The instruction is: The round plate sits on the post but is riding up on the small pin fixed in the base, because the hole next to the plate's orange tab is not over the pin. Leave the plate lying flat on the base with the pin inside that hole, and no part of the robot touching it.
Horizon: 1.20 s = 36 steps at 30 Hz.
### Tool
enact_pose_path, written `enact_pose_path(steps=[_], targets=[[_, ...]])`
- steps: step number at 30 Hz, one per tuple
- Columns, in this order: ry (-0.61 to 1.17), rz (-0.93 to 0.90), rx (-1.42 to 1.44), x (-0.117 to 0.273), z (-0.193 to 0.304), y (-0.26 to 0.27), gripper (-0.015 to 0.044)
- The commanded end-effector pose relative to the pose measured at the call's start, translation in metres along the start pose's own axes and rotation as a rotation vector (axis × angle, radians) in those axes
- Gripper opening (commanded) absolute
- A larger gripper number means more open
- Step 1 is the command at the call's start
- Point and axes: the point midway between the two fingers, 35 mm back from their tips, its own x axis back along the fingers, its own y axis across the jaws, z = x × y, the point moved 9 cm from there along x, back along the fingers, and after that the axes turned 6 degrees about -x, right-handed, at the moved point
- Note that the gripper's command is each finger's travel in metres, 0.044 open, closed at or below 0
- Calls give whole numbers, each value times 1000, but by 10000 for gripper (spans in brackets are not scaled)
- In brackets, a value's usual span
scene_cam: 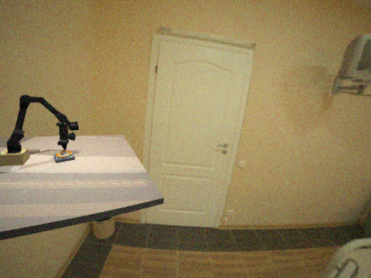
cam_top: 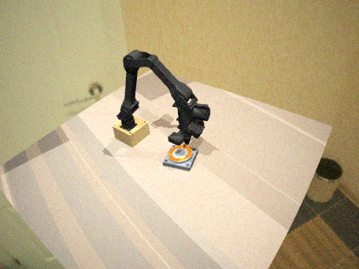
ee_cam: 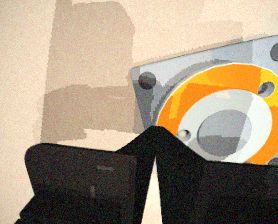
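Your gripper is clenched on nothing, fingers pressed into one wedge, its tip at the near-left rim of the plate; contact can't be confirmed. The plate sits on the grey base, just right of and beyond the tip. Its orange tab lies right by the tip, so any nudge runs along the rim, turning the small hole.
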Motion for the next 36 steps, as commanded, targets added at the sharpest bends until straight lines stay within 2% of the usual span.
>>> enact_pose_path(steps=[1, 8, 17, 36], targets=[[18, 4, -6, -3, 5, -1, 0], [18, 4, -6, -1, 5, -1, 0], [18, 4, -6, 44, 8, -3, 0], [17, 6, -4, 38, 8, -3, 0]])
